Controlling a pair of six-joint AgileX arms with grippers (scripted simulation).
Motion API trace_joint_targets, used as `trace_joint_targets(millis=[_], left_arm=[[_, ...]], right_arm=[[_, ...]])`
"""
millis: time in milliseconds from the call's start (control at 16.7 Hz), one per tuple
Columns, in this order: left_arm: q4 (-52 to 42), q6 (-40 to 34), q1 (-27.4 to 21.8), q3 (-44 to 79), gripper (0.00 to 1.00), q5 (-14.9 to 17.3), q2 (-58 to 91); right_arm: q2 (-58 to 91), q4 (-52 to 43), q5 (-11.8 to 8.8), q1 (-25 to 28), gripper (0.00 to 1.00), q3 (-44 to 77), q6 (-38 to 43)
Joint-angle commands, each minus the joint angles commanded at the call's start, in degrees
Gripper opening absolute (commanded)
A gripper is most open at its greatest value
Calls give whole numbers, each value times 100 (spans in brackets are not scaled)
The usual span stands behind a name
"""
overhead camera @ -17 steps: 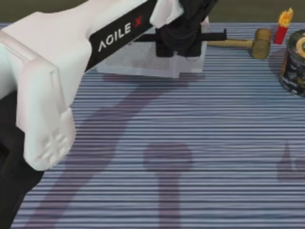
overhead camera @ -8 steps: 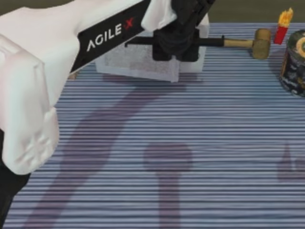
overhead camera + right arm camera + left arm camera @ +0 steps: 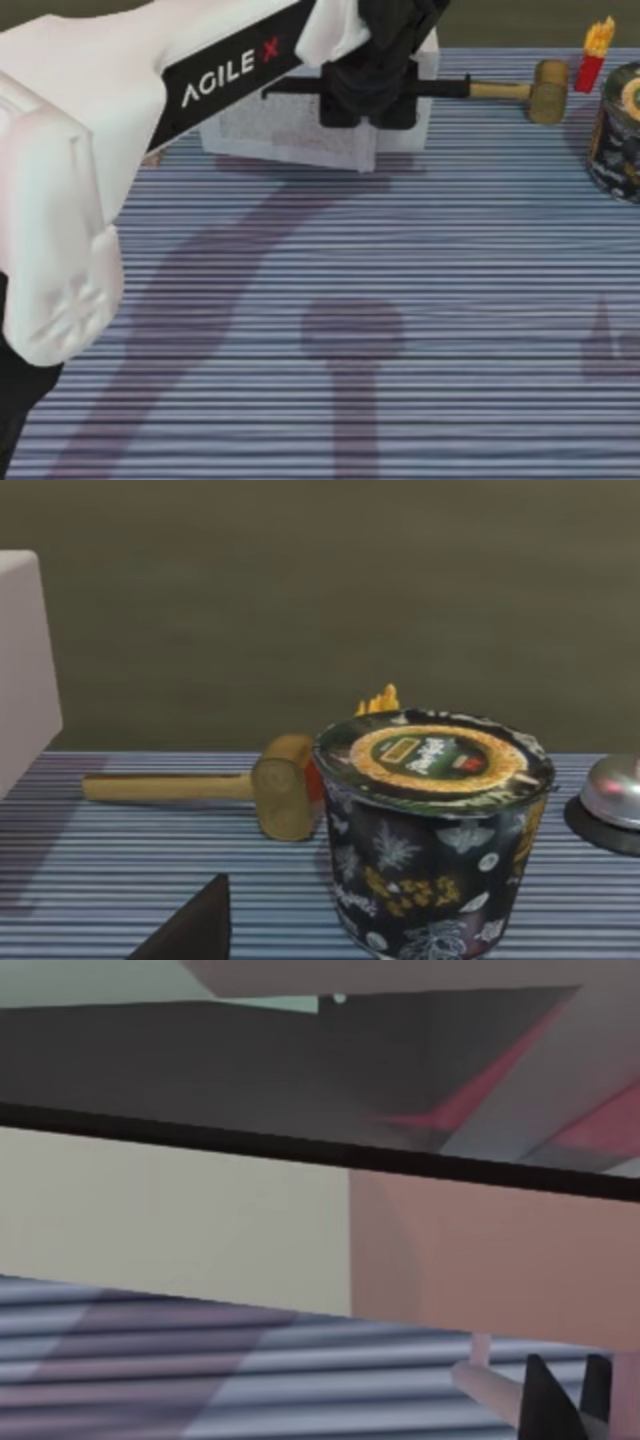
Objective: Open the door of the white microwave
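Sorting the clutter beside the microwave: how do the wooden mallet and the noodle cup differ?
The wooden mallet lies flat on its side; the noodle cup stands upright. The mallet is plain tan wood, the cup dark with printed patterns and a labelled lid. The cup is bulkier. Both rest on the striped table, at its right.

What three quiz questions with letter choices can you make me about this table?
1. Where is the left gripper?
A. At the white microwave, on the table's far side
B. Low over the table's near edge
C. Off the table's right side

2. What colour is the mallet?
A. Green
B. Blue
C. Wooden tan

3. How does the noodle cup sit?
A. Lying on its side
B. Upright with its lid on
C. Upside down

Answers:
1 A: the top view shows the black gripper right at the microwave.
2 C: its head and handle are both tan in the top and right wrist views.
3 B: the right wrist view shows it standing with the round printed lid on top.
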Motion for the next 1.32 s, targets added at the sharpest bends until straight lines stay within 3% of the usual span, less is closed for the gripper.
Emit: trace_joint_targets(millis=[900, 1320], left_arm=[[22, -7, -41, -23, 0, 30, 12], [519, 482, 28, -955, 0, 218, -564]], right_arm=[[0, 0, 0, 0, 100, 0, 0], [0, 0, 0, 0, 100, 0, 0]])
